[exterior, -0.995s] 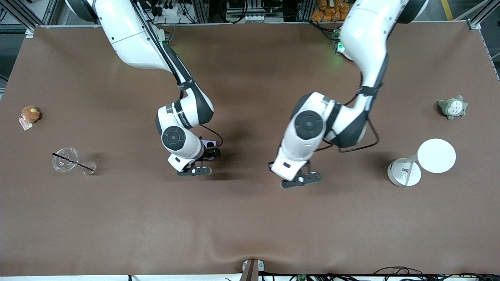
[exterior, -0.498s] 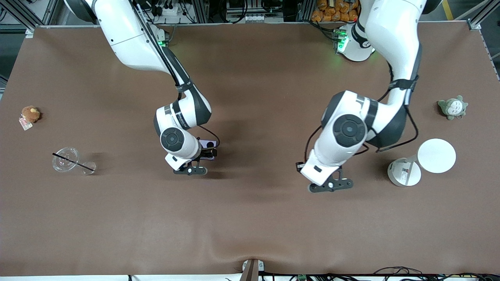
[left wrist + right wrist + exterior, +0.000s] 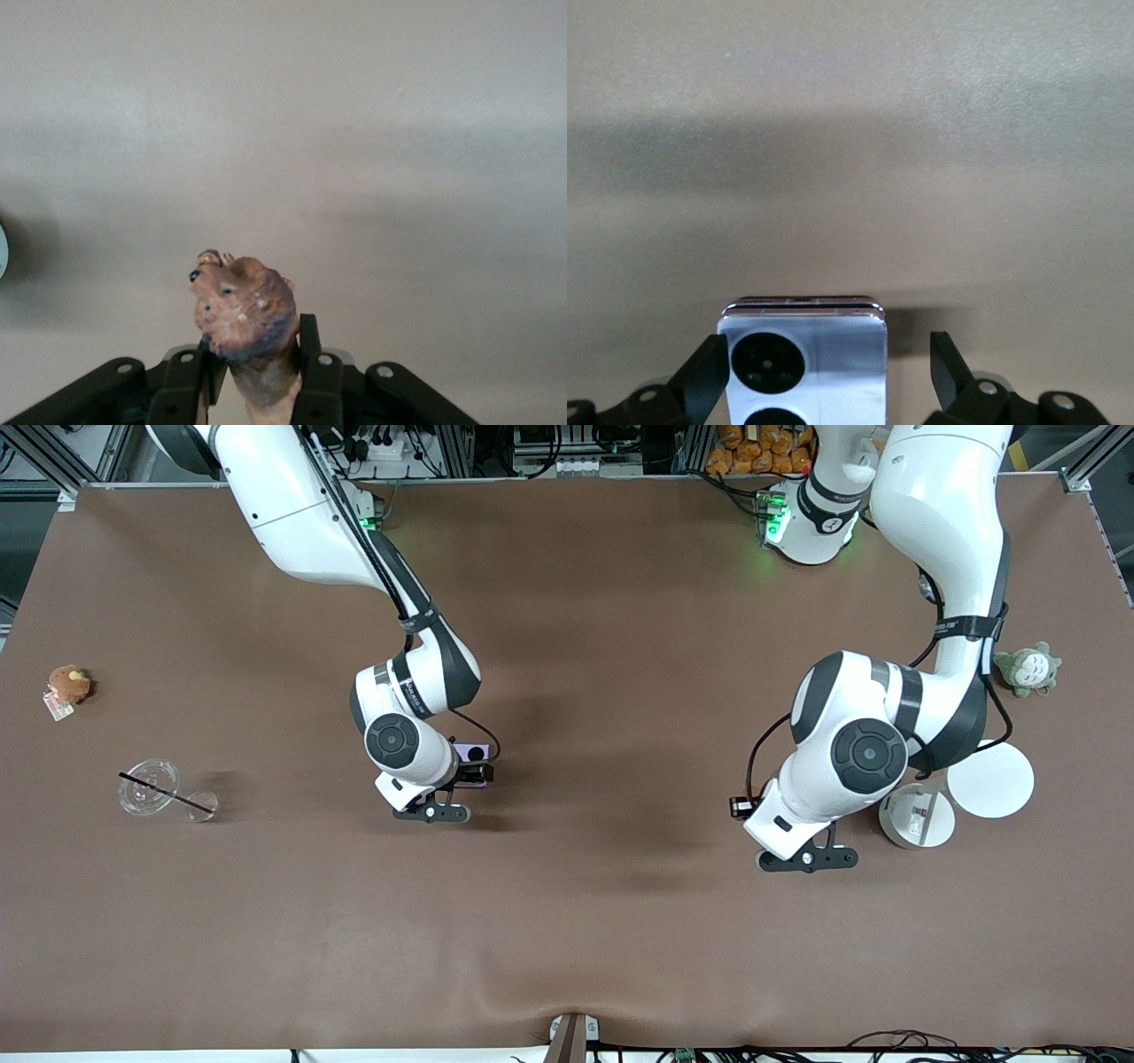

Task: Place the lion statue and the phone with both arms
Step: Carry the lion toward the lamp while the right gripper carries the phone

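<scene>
The lion statue (image 3: 244, 314), a small orange-brown figurine with a darker mane, is pinched between the shut jaws of my left gripper (image 3: 257, 382). In the front view, the left gripper (image 3: 808, 858) hangs over bare table beside the white lamp base, and the lion is hidden under the hand. The lilac phone (image 3: 833, 341) lies flat on the table, two black camera circles up. My right gripper (image 3: 826, 354) stands open around it, one finger at its edge and the other apart from it. In the front view the phone (image 3: 471, 754) peeks out by the right gripper (image 3: 438, 808).
A white lamp, round head (image 3: 990, 779) on base (image 3: 917, 817), stands close to the left hand. A grey-green plush (image 3: 1028, 669) lies at the left arm's end. A brown plush (image 3: 68, 684) and a clear cup with a black straw (image 3: 149, 786) lie at the right arm's end.
The left arm has swung from the table's middle toward its own end, carrying the lion statue up beside the white lamp. The right arm has hardly shifted over the phone.
</scene>
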